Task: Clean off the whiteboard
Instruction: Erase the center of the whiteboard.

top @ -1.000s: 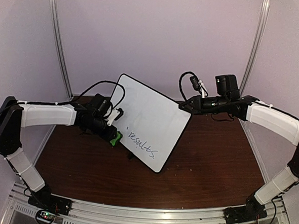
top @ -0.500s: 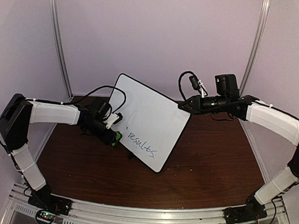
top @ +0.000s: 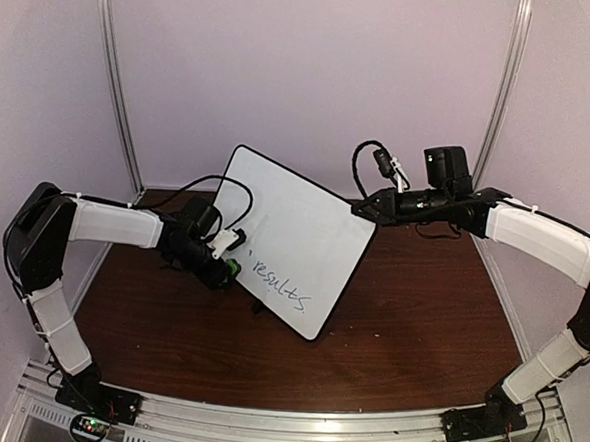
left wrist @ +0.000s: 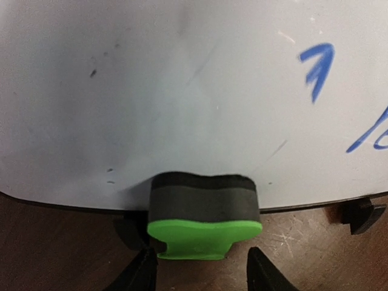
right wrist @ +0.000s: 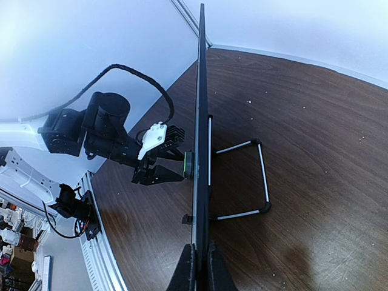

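Observation:
The whiteboard point(top: 295, 226) stands tilted on the brown table, with "results" point(top: 281, 285) written in dark ink near its lower edge. My left gripper point(top: 227, 267) is closing on a green and black eraser point(top: 233, 268), whose black felt presses on the board's lower left part. In the left wrist view the eraser point(left wrist: 205, 212) sits against the white board point(left wrist: 182, 91), left of blue strokes point(left wrist: 318, 63). My right gripper point(top: 361, 210) is shut on the board's upper right corner. In the right wrist view its fingers point(right wrist: 188, 270) clamp the board's thin black edge point(right wrist: 199, 121).
A wire stand point(right wrist: 264, 176) props the board from behind. The table point(top: 419, 319) is walled by pale panels with metal posts point(top: 113, 80). A rail point(top: 283, 416) runs along the near edge.
My left arm has swung in towards the board, its gripper going a little down. The right arm and board have not moved.

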`<action>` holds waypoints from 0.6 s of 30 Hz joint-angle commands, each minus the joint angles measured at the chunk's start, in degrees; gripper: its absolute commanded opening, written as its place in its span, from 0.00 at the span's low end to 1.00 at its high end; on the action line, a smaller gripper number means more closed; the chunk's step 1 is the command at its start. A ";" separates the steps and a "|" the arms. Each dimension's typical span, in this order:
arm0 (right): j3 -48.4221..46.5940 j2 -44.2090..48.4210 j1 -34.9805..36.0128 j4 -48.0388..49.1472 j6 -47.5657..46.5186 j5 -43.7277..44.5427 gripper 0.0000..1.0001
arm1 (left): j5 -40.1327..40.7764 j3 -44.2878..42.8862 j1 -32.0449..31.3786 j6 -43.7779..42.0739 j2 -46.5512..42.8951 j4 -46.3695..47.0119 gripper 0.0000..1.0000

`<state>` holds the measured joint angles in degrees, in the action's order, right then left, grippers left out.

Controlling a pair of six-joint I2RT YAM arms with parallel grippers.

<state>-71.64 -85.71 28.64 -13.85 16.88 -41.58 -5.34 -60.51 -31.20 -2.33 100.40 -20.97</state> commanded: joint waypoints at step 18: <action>0.47 0.01 1.92 0.68 -1.43 -4.95 0.00 | -0.60 -1.98 1.82 -1.43 2.26 3.76 0.50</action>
<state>-71.64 -85.71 28.64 -13.78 16.88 -41.69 -5.78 -61.52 -30.63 -3.11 103.26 -19.77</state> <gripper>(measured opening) 0.042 0.508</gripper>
